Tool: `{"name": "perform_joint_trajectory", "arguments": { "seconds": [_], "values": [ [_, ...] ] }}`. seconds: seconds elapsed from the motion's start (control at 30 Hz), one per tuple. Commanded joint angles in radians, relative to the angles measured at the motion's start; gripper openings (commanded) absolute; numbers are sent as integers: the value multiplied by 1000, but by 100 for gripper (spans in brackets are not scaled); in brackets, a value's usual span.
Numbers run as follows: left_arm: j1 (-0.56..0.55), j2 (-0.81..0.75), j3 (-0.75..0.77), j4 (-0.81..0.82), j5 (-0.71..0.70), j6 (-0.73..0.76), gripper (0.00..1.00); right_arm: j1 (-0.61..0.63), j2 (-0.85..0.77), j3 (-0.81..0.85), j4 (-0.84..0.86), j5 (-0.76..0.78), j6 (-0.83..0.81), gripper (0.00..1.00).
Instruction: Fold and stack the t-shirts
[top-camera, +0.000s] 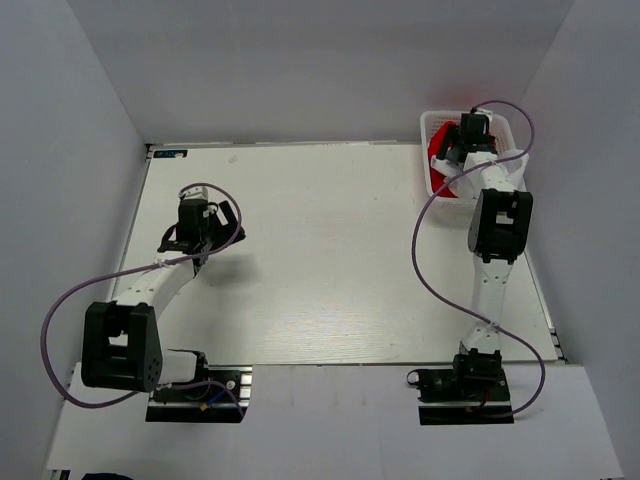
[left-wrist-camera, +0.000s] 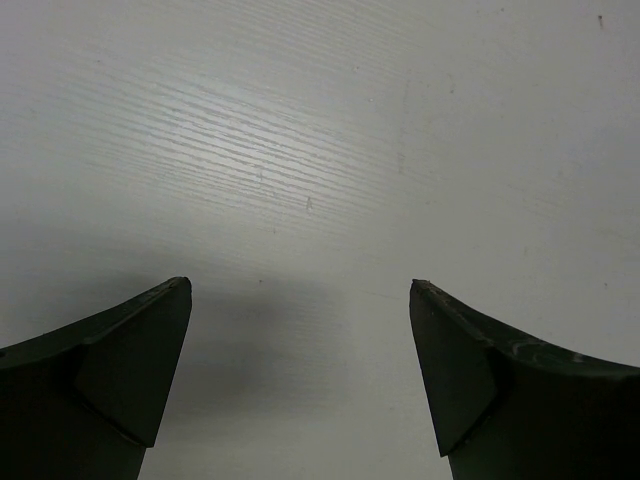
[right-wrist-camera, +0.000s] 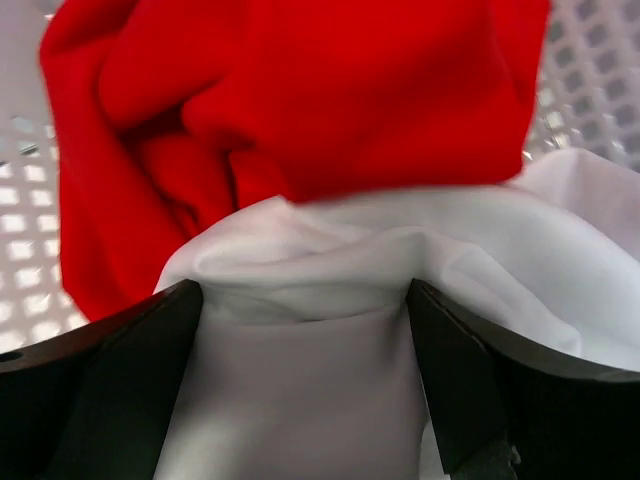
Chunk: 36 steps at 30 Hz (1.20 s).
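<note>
The right hand (right-wrist-camera: 305, 292) fills the bottom of its wrist view. Its two dark jaws are spread wide, with nothing clamped between them. A fold of the white t-shirt (right-wrist-camera: 330, 260) runs up through the gap, though whether the jaws touch the cloth cannot be told.

The pale wood-grain table (top-camera: 320, 260) takes up most of the overhead view and is closed in by plain grey walls (top-camera: 90, 110) on three sides. The left arm (top-camera: 120, 345) bends over the table's left part. The left hand (top-camera: 212, 225) hangs above bare board, its jaws wide apart and holding nothing. The right arm (top-camera: 500, 225) reaches along the right edge to the far right corner.

A white mesh basket (top-camera: 432, 122) sits in that corner, and the right hand is lowered into it from above, hiding much of its inside. Both shirts lie crumpled together in the basket. The red t-shirt (right-wrist-camera: 300, 90) is bunched at the far side against the mesh wall and rests on the upper edge of the white one, which lies nearer the hand. From overhead only a strip of red shows beside the wrist.

A purple cable (top-camera: 43, 345) loops off the left arm, and a second cable (top-camera: 415, 240) swings out to the left of the right arm.
</note>
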Motion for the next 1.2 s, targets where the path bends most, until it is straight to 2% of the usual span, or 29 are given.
{"name": "perform_joint_trajectory", "arguments": {
  "seconds": [0.0, 0.13, 0.2, 0.23, 0.27, 0.3, 0.33, 0.37, 0.53, 0.6, 0.63, 0.83, 1.03, 1.17],
  "values": [
    [-3, 32, 65, -25, -43, 11, 100, -13, 95, 81, 55, -67, -13, 90],
    [-3, 63, 85, -34, -52, 11, 100, -21, 208, 141, -4, -140, 0, 90],
    [-3, 63, 85, -34, -52, 11, 100, -28, 222, 147, -11, -163, 22, 79],
    [-3, 63, 85, -34, -52, 11, 100, -33, 216, 144, -1, -246, 20, 73],
    [-3, 72, 85, -34, -52, 11, 100, -38, 213, 132, 13, -263, 26, 51],
    [-3, 72, 85, -34, -52, 11, 100, -39, 196, 124, 18, -272, 30, 34],
    [-3, 72, 85, -34, -52, 11, 100, -41, 187, 120, 24, -276, 31, 14],
    [-3, 72, 85, -34, -52, 11, 100, -44, 146, 111, 33, -276, 36, 0],
    [-3, 52, 85, -34, -43, 11, 100, -48, -41, -59, 122, -276, 10, 0],
    [-3, 28, 76, -34, -34, 11, 100, -47, -208, -81, 137, -276, -10, 0],
    [-3, 19, 76, -34, -25, 11, 100, -45, -209, -84, 134, -277, -13, 0],
    [-3, -50, 33, -1, 10, 11, 100, -47, -454, -77, 137, -317, -6, 0],
    [-3, -98, 33, -10, 29, -9, 100, -39, -615, -31, 166, -528, 25, 0],
    [-3, -144, 13, -10, 49, -9, 100, -30, -681, 37, 229, -708, 140, 0]
  ]
}}
